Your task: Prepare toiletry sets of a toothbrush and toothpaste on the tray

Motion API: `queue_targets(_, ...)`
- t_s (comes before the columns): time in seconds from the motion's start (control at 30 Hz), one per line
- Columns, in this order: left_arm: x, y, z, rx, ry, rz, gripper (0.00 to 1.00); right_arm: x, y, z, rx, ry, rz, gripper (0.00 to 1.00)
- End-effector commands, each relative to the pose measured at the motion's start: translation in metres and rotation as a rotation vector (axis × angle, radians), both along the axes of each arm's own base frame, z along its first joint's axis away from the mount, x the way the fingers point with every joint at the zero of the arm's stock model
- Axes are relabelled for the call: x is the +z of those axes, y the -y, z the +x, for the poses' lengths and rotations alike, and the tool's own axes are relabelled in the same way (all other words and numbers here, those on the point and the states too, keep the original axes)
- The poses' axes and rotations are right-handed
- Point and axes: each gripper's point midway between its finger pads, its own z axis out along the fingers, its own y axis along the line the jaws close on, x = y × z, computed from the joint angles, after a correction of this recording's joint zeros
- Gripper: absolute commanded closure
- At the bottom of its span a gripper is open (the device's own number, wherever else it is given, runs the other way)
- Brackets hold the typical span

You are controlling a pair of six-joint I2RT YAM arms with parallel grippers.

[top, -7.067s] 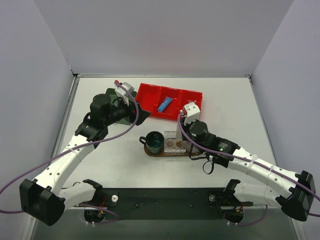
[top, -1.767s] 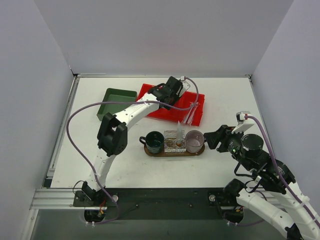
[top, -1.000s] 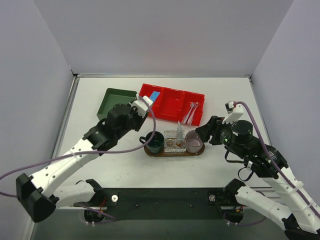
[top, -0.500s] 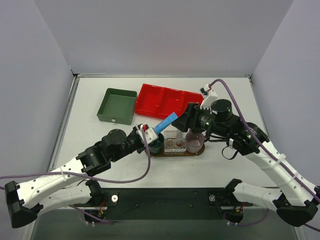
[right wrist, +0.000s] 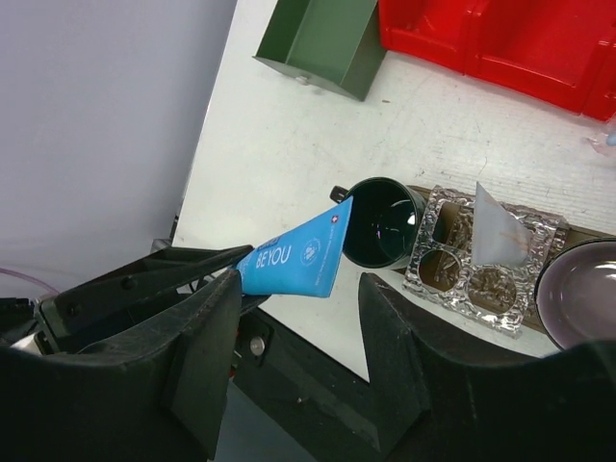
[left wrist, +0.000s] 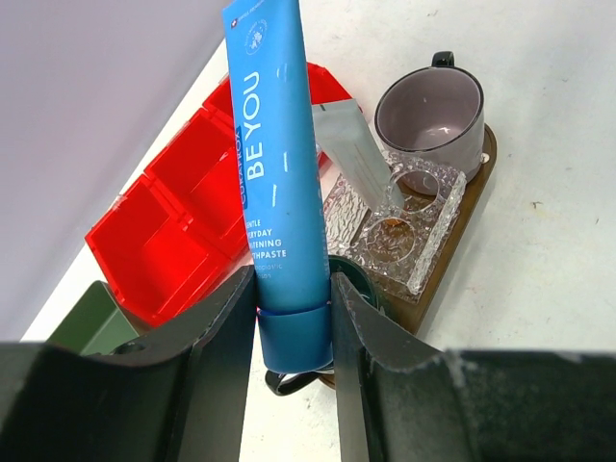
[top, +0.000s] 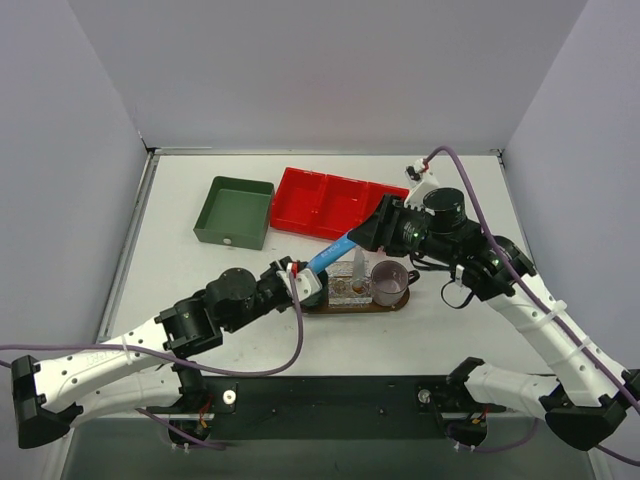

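Pale lilac walls close in a white table [top: 170, 270], and both arms reach over its middle: the left arm [top: 130, 350] from the near left corner, the right arm [top: 530, 300] bent in from the right. At the back lie a red bin [top: 335, 200] with three compartments and, just beside it, a green box [top: 235, 210]; neither is the goal. Nearer the arms sits the tray [top: 345, 306], a dark oval board. It carries a dark green mug [right wrist: 380, 231] at its left end, a pink mug [left wrist: 428, 111] at its right end and a knobbly glass holder [left wrist: 404, 217] between them, where a pale tube [left wrist: 351, 144] leans out of one hole. The left gripper [left wrist: 292, 289] is closed firmly on a blue toothpaste tube [left wrist: 274, 164], pinching it just above the cap, cap end down and flat tail slanting up toward the bin (a low grip which, I judge, leaves the tail free for the right gripper). The cap hangs well above the green mug. The step in hand looks like dropping the paste there to make up that mug's set. The right gripper [right wrist: 298, 284] is closing with the tube's flat tail between its fingers [right wrist: 202, 337], hovering above the tray's middle, probably to take the tube. No toothbrush shows clearly in any view.
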Motion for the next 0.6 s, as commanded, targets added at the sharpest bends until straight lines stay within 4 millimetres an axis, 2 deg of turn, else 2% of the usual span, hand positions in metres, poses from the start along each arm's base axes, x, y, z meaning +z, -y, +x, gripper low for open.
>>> queue_targets(0.0,0.029,0.001,0.002,0.014,0.073,-0.084,1.00,0.007,-0.003,0.007,-0.006,-0.002,0.027,0.53)
queue_targets(0.2,0.029,-0.001,0.001,0.015,0.079,-0.087,1.00,-0.004,-0.010,0.007,0.004,-0.049,0.034,0.58)
queue_targets(0.4,0.029,0.000,-0.002,0.007,0.081,-0.087,1.00,-0.003,-0.014,0.007,0.012,-0.051,0.070,0.61)
queue_targets(0.57,0.028,-0.001,-0.002,0.010,0.084,-0.085,1.00,-0.011,-0.016,0.009,0.004,-0.071,0.079,0.63)
